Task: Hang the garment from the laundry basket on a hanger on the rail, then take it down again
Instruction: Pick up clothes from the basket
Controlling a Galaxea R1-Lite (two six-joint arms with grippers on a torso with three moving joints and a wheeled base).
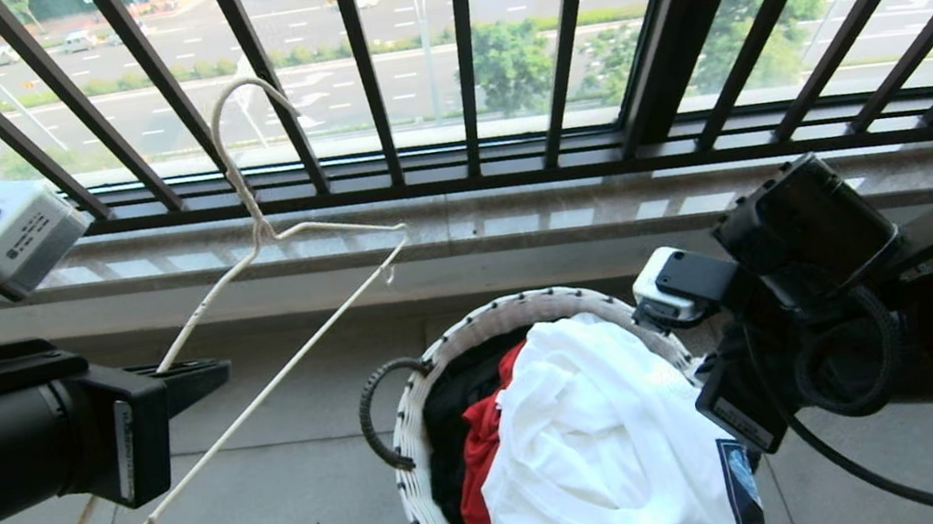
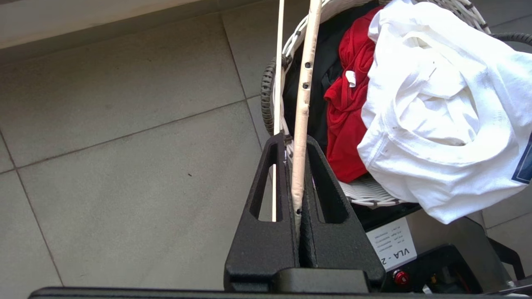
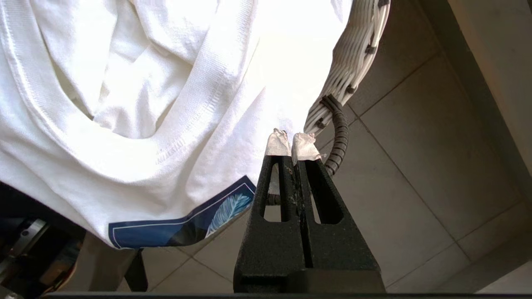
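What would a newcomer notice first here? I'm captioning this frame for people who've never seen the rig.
Probably the white T-shirt heaped over the laundry basket at centre, a red garment beside it. Next, the beige wire hanger held up on the left by the left gripper, with the right gripper shut at the shirt's edge.

Soft white cloth garment (image 1: pixel 605 445) in matt woven laundry basket (image 1: pixel 421 454).
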